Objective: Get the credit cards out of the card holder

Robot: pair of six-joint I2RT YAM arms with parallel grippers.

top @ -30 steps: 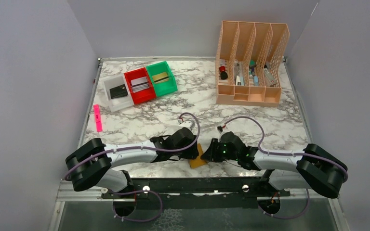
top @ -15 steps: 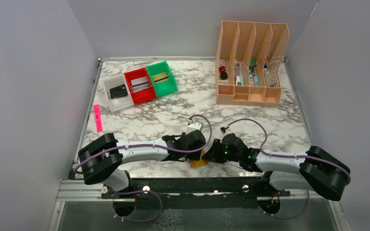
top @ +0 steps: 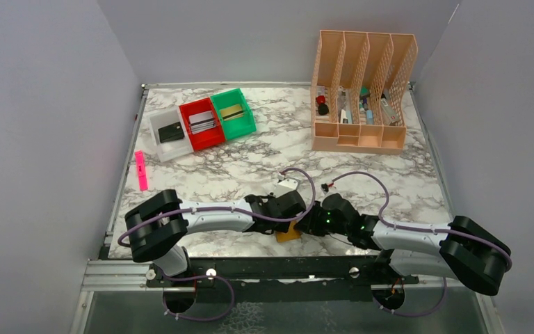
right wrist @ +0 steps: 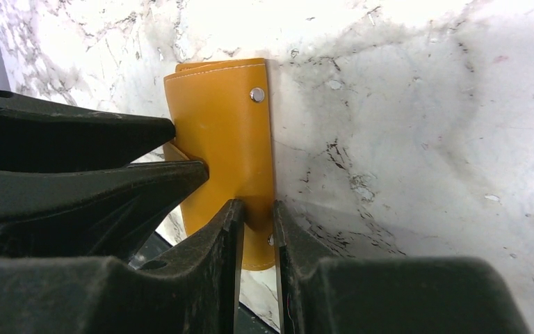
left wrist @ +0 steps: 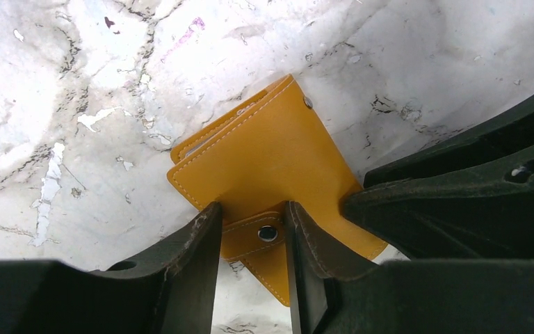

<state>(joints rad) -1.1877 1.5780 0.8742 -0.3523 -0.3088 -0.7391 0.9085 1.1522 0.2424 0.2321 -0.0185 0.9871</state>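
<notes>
Holding card holder (left wrist: 271, 160) at near counter (top: 250, 160) edge with right gripper (right wrist: 257, 206) clamped on its side, bracketing snap tab (left wrist: 264, 233) with left gripper (left wrist: 252, 209), grasp unclear. Next: pinch tab, pull holder open.

You're looking at a holder (left wrist: 271, 160) showing mustard-tan, with pale stitching running along its edges and silver snaps. The table (top: 264, 163) is showing white marble with grey veining. You're also seeing a white bin (top: 158, 125), red bin (top: 208, 137) and green bin (top: 245, 125), a rack (top: 361, 142) showing peach lattice, a marker (top: 141, 170) glowing pink, arms (top: 208, 217) showing white and black, and cables (top: 299, 171) running purple.
</notes>
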